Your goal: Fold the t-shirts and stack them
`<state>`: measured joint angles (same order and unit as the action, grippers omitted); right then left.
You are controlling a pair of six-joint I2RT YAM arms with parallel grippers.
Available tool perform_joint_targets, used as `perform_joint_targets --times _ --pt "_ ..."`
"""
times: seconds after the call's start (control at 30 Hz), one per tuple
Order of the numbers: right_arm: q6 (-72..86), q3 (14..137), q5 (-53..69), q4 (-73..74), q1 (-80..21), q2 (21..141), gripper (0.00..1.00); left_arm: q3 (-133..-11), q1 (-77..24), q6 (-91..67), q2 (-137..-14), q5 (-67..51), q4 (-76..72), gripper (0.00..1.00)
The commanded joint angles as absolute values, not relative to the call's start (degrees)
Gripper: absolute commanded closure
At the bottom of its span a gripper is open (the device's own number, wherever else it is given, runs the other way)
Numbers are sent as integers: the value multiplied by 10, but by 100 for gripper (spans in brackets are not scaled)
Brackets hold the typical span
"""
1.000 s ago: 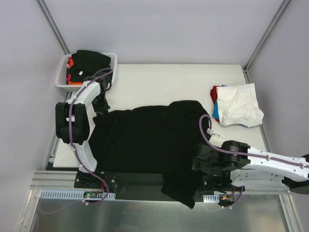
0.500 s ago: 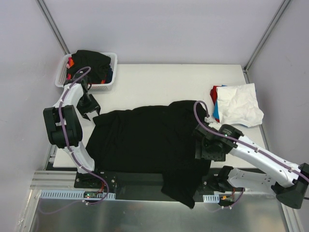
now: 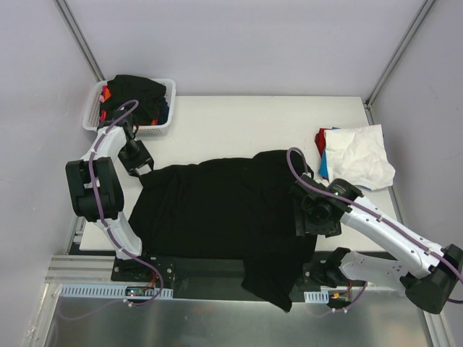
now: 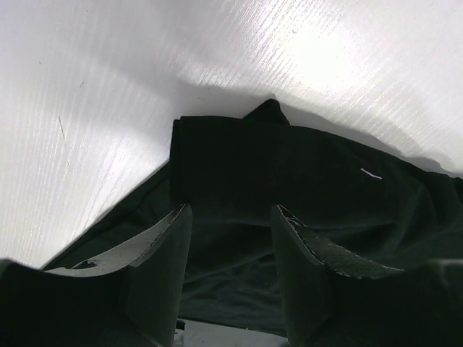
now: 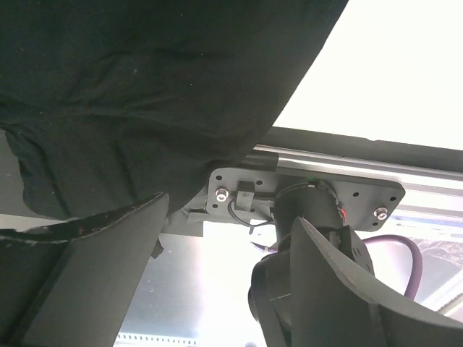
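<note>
Top view. Large black t-shirt (image 3: pixel 217 210) lies spread flat over the middle of the bench (image 3: pixel 253 123). Its near right part spills over the near edge and hangs down between the arm bases.

Left gripper (image 3: pixel 137 163) sits low at the shirt's far left corner, near the bench's left edge. Right gripper (image 3: pixel 307 223) is above the shirt's right side, close to the near edge.

White mesh basket (image 3: pixel 92 116) stands in the far left corner. It is heaped with a second black shirt (image 3: pixel 134 90), with orange-red cloth (image 3: pixel 106 94) and a bit of blue cloth (image 3: pixel 166 108) showing beneath.

At the right edge a crumpled white t-shirt (image 3: pixel 358 155) tops a small pile, with a blue layer (image 3: pixel 323 172) and a red layer (image 3: pixel 319 137) peeking out on its left side.

Left wrist view. Left gripper (image 4: pixel 231 213) has its fingers (image 4: pixel 163 267) parted and nothing pinched between them. Past the tips lies a squared-off black sleeve of the black t-shirt (image 4: pixel 289 173) on the pale bench (image 4: pixel 108 87). A small white fleck (image 4: pixel 370 173) sits on the cloth.

Right wrist view. Right gripper (image 5: pixel 230 213) is spread wide and holds nothing. The black t-shirt (image 5: pixel 145 94) drapes over the near edge of the bench (image 5: pixel 405 65), and its hem hangs beside a grey mounting plate (image 5: pixel 304 191) under the metal rail (image 5: pixel 362 163).
</note>
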<state>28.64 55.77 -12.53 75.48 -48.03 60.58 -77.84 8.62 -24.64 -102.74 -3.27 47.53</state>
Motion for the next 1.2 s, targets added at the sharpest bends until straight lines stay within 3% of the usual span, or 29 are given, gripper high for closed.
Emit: perform_joint_targets --times 0.0,0.13,0.5,1.17 --pt "272 548 -116 827 -468 569 26 -759 85 -242 -1022 -29 477 52" --pt "268 543 -113 829 -461 562 26 -739 93 -246 -1013 12 476 51" --pt "247 559 -119 842 -454 570 26 -693 151 -243 -985 -48 436 51" --pt "254 555 -123 863 -451 544 27 -684 151 -248 -991 -153 368 51"
